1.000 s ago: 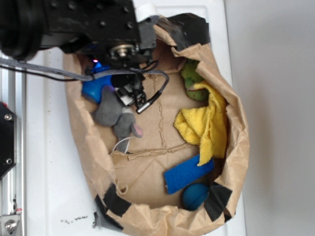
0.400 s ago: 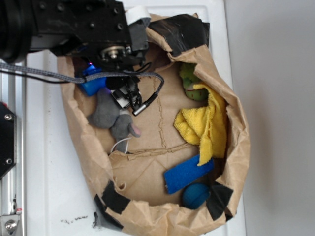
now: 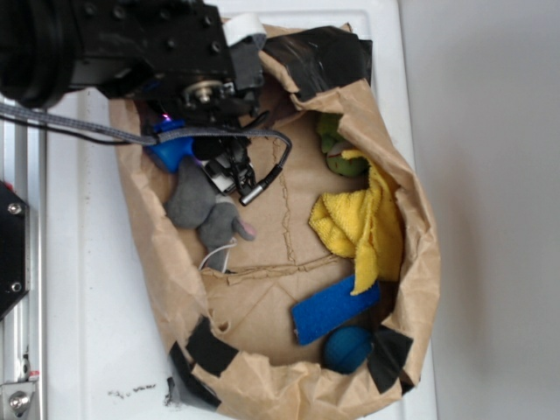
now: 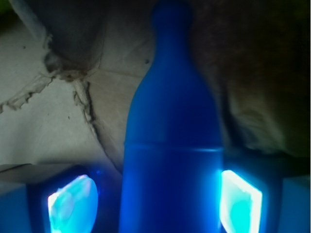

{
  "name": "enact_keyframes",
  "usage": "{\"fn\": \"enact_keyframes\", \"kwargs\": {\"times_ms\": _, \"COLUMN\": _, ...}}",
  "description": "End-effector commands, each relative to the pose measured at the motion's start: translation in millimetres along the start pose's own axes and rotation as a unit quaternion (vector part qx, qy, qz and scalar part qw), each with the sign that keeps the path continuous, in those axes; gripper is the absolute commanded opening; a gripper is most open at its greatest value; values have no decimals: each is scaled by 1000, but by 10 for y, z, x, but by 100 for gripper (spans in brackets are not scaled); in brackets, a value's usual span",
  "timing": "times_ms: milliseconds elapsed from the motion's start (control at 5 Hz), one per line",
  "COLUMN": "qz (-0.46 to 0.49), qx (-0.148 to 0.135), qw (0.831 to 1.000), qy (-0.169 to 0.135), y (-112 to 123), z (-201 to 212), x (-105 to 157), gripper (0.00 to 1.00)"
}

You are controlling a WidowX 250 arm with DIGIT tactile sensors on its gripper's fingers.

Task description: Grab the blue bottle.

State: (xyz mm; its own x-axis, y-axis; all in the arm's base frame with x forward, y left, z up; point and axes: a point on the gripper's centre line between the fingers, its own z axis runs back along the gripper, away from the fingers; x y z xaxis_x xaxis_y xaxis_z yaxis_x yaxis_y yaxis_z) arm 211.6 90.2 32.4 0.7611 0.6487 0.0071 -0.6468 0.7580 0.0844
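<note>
The blue bottle point(image 4: 170, 145) fills the middle of the wrist view, its neck and cap pointing away from me and its body lying between the two lit pads of my gripper point(image 4: 155, 199). The right pad point(image 4: 240, 201) meets the bottle's side. The left pad point(image 4: 73, 204) stands a small gap off it, so the gripper is open around the bottle. In the exterior view only a piece of the bottle point(image 3: 169, 149) shows, at the bag's upper left under my black arm point(image 3: 175, 52), which hides the fingers.
Everything lies inside a crumpled brown paper bag point(image 3: 420, 254) patched with black tape. A grey plush point(image 3: 206, 210) touches the bottle. A yellow cloth point(image 3: 359, 223) and a green toy point(image 3: 339, 149) are at the right. A dark-blue flat block point(image 3: 335, 311) and a blue ball point(image 3: 348, 350) are at the bottom.
My arm has hardly moved over the bottle, which shows about as much as before. The bag's left wall and the plush have shifted slightly.
</note>
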Motion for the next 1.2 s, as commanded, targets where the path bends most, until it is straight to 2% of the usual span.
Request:
{"fn": "enact_keyframes", "kwargs": {"times_ms": 0, "qz": 15, "qx": -25, "qw": 1000, "qy": -7, "y": 138, "z": 71, "x": 51, "gripper": 0}}
{"fn": "enact_keyframes", "kwargs": {"times_ms": 200, "qz": 6, "qx": -30, "qw": 1000, "qy": 8, "y": 95, "z": 225, "x": 58, "gripper": 0}}
{"fn": "enact_keyframes", "kwargs": {"times_ms": 400, "qz": -29, "qx": -27, "qw": 999, "qy": 11, "y": -9, "z": 533, "x": -7, "gripper": 0}}
{"fn": "enact_keyframes", "kwargs": {"times_ms": 600, "qz": -68, "qx": -31, "qw": 997, "qy": -7, "y": -170, "z": 793, "x": -140, "gripper": 0}}
{"fn": "enact_keyframes", "kwargs": {"times_ms": 800, "qz": -165, "qx": -39, "qw": 985, "qy": -45, "y": -344, "z": 911, "x": -308, "gripper": 0}}
{"fn": "enact_keyframes", "kwargs": {"times_ms": 1000, "qz": -201, "qx": -55, "qw": 977, "qy": -52, "y": -452, "z": 1064, "x": -336, "gripper": 0}}
